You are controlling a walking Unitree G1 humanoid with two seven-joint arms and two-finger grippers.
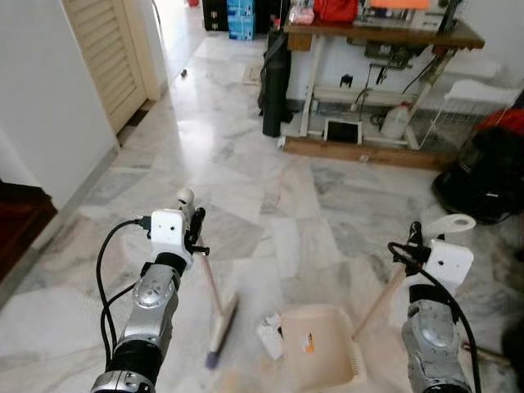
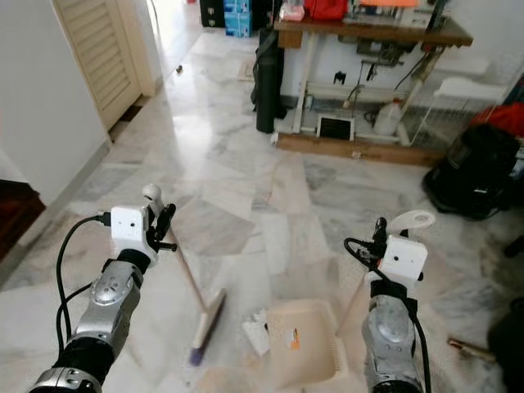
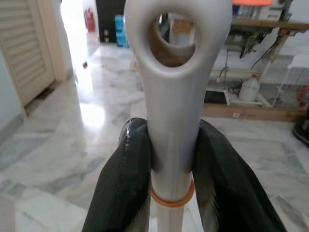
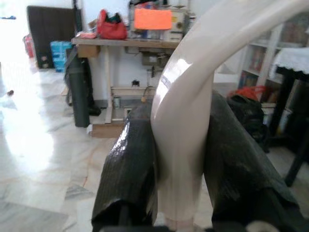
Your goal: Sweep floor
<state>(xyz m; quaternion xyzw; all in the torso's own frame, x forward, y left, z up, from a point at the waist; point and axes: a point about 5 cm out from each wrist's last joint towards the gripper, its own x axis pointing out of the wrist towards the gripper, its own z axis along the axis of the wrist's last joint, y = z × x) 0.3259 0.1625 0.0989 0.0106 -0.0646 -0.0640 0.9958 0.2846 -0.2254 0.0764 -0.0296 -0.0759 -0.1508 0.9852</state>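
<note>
Left eye view, obstacles: wooden table (image 1: 385,34), black bag (image 1: 275,82), white jug (image 1: 395,121) ahead.
Floor: grey-veined marble floor (image 1: 246,180).
Left gripper (image 3: 169,159): clamped on broom (image 1: 219,323).
Right gripper (image 4: 181,164): clasps dustpan (image 1: 315,348) beside crumpled paper (image 1: 268,334).

Left claw (image 1: 195,223) gripped the broom (image 1: 214,304); right claw (image 1: 415,237) held the dustpan (image 1: 318,348), paper scrap (image 1: 268,336) between them.

Home, marble floor (image 1: 246,155), louvred door (image 1: 106,49)
</note>
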